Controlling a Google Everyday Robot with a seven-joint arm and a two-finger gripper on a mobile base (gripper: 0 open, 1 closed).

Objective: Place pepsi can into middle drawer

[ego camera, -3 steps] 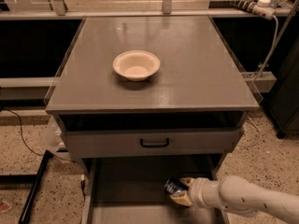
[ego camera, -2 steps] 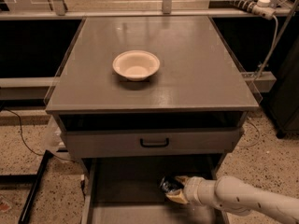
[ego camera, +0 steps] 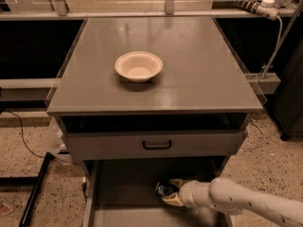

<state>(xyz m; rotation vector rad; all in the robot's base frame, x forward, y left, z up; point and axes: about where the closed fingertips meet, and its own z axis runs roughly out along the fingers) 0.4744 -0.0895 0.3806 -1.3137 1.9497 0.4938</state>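
The pepsi can (ego camera: 165, 189), small, dark blue with silvery marks, lies low inside the open middle drawer (ego camera: 124, 187), towards its right half. My gripper (ego camera: 171, 195) reaches in from the lower right on a white arm and its tan fingers (ego camera: 173, 201) close around the can from the right side. The can sits at or just above the drawer's flat grey floor; I cannot tell if it touches. The drawer is pulled out below a shut grey drawer front with a black handle (ego camera: 157, 145).
A cream round bowl (ego camera: 138, 66) stands on the grey cabinet top (ego camera: 189, 79). The drawer's thin side walls (ego camera: 90, 193) flank the opening. A white power strip (ego camera: 251, 4) and cable hang at the upper right. Speckled floor and black cables lie to the left.
My gripper and the can have moved a little to the left and deeper into the drawer. The bowl and cabinet have not moved.
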